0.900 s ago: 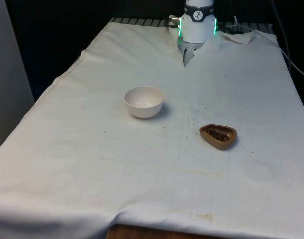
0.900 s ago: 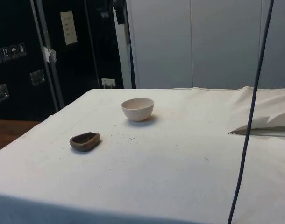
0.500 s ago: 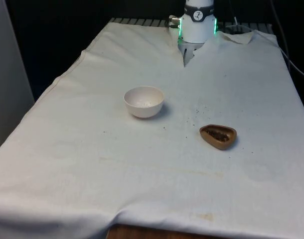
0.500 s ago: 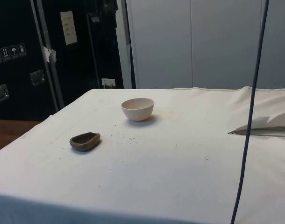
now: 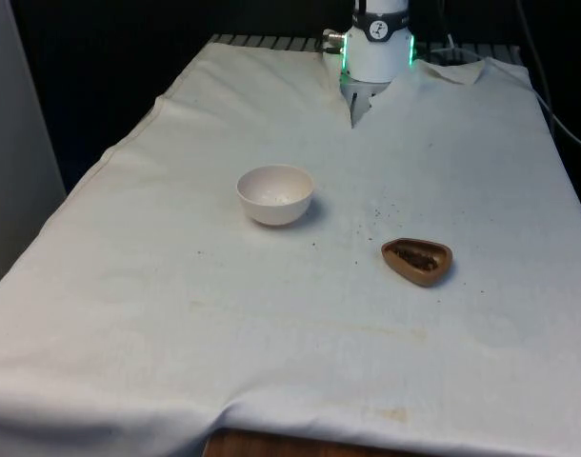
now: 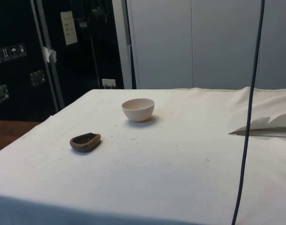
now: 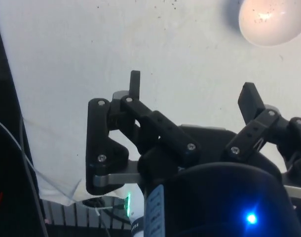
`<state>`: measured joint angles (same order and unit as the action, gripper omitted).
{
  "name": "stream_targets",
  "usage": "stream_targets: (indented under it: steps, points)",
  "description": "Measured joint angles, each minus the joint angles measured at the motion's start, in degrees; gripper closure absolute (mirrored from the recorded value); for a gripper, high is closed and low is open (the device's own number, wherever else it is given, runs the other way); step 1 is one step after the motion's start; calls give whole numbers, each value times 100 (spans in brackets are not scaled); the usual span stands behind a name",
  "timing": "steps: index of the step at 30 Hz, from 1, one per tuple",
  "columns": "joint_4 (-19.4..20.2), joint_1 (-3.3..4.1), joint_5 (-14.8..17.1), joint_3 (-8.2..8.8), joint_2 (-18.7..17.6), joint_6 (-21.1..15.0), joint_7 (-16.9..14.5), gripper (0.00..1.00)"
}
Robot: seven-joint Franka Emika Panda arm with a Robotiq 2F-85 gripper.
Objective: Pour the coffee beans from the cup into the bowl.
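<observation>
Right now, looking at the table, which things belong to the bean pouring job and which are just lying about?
For the job:
brown cup holding coffee beans
white bowl
gripper, open, above the cloth

Just lying about:
loose specks scattered on the white cloth between bowl and cup
dark cable hanging in the side view

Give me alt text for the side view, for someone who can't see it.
A brown cup holding coffee beans sits on a table under a white cloth, apart from a white bowl farther back. A few loose specks dot the cloth between them, and a dark cable hangs in front.
</observation>
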<state>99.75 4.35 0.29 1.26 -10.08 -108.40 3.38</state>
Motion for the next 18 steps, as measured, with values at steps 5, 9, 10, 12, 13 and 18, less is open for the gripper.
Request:
stream_targets:
  steps: [5,9,10,12,13,18]
  points:
    - [-6,0,-52,-120,-57,-138,235,0]
    - [-11,0,-74,-172,-80,-201,344,0]
    - [-17,0,-80,-189,-92,-212,378,0]
    - [-40,0,-97,-246,-143,-281,487,0]
    - [-46,0,-103,-264,-160,-304,521,0]
    - [-63,0,-138,-338,-229,-413,665,0]
